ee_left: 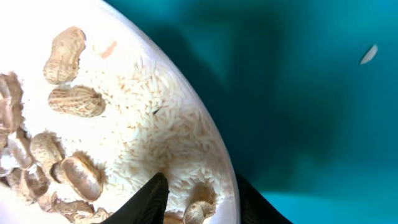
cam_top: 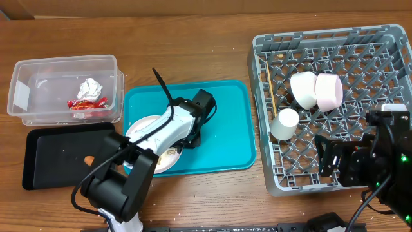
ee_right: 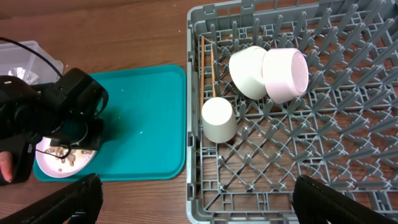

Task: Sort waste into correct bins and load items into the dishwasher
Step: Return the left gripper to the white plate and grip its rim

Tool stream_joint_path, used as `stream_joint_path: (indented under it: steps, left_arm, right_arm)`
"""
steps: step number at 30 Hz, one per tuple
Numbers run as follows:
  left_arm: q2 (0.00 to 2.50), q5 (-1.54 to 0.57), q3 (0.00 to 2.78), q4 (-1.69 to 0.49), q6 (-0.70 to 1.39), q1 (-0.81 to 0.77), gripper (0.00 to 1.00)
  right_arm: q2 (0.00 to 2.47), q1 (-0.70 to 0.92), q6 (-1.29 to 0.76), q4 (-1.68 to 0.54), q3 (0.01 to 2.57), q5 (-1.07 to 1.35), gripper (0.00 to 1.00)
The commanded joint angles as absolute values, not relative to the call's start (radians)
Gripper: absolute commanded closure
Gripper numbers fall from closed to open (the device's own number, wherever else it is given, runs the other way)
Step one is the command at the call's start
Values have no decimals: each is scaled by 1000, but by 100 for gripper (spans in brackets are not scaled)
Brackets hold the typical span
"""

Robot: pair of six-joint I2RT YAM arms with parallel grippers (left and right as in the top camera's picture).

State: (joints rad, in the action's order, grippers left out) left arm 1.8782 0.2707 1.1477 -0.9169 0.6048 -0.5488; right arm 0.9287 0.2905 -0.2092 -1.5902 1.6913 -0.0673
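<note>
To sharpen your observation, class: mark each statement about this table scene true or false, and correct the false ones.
1. The red wrapper lies in the clear tub. True.
2. The plate of peanut shells stands in the dish rack. False: it sits on the teal tray.
3. Both bowls are in the dish rack. True.
4. The carrot is in the clear tub. False: it lies on the black tray.
5. The right gripper holds the cup. False: it is open and empty; the cup lies in the rack.
</note>
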Motion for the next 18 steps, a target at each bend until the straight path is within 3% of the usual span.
stream_joint_path:
  steps: [1,11,13,16,18]
  left_arm:
    - [1903,324,1170,-909,640,-570,64]
    - [1911,374,1149,-850,679,-629,73]
    - [1911,377,1135,-848,704,-623,78]
    - [1911,376,1120,-830,722,-608,96]
    - [1911,376,1118,-822,720,-607,96]
  right_arm:
    - [927,293,-210,-1584,1689,-76,0]
    - [927,293,-210,-1584,1689,-76,0]
    - [927,293,-210,-1584,1689,-76,0]
    - [927,293,-210,-1580,1689,-77,0]
    - [927,293,-210,-1576,1689,-76,0]
